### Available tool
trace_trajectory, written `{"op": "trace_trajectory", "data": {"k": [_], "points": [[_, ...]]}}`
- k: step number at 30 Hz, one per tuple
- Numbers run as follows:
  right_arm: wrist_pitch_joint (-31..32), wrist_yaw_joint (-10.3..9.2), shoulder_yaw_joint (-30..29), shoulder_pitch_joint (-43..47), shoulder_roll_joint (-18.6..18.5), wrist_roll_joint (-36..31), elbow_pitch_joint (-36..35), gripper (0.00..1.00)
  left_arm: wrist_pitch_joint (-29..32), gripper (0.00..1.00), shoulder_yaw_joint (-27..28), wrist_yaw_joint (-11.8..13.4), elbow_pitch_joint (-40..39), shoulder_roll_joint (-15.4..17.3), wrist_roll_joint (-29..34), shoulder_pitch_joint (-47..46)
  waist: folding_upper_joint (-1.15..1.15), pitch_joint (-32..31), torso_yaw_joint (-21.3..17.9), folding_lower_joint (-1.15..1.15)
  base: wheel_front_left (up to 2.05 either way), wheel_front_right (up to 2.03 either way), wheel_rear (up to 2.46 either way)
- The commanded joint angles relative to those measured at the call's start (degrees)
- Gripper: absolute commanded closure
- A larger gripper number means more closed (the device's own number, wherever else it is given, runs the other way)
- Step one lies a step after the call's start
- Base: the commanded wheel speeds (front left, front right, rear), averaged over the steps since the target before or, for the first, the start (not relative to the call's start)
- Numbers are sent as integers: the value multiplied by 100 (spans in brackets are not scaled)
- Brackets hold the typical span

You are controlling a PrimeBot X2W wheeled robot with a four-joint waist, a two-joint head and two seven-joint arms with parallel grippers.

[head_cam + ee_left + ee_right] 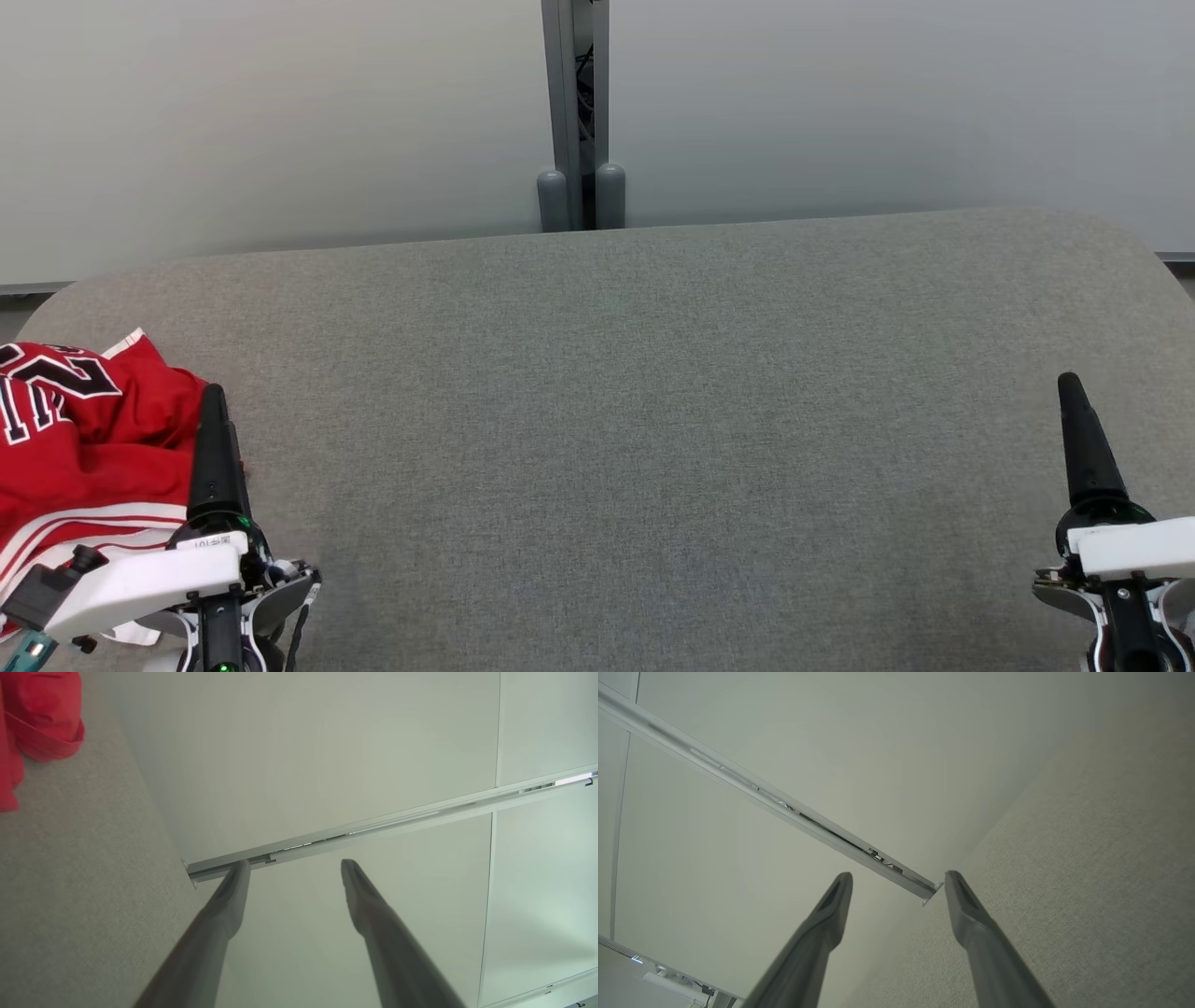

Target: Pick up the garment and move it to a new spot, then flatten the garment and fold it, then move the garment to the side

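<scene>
Head view first, says Ana: where is the garment?

Ben: The garment, red with white trim and dark numerals, lies crumpled at the left end of the table, partly cut off by the frame.

Ana: What is around it?

Ben: A grey cloth table, rounded at the far corners. Behind it is a pale wall, split by a grey post with two rounded caps at its foot.

Ana: Anything in the way?

Ben: The left gripper stands at the garment's right border, its dark finger overlapping the red cloth. Whether it touches, I cannot tell. In the left wrist view its fingers are spread with nothing between them, and the garment sits off in the upper left corner.

Ana: And the other arm?

Ben: The right gripper is at the table's right side, well apart from the garment. Its fingers are spread too, holding nothing.
</scene>
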Motion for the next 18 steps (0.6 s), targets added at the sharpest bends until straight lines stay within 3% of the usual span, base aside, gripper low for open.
{"op": "trace_trajectory", "data": {"k": [1,18], "points": [[-59,7,34,-185,-63,-171,-107,0,-25,0,74,-6,-119,19,83,-86,0,-1,5,0,0,0,0],[-484,9,527,-430,-60,-2296,-864,0,-187,0,712,-7,-730,25,1358,-183,0,52,52,0,0,0,0]]}}
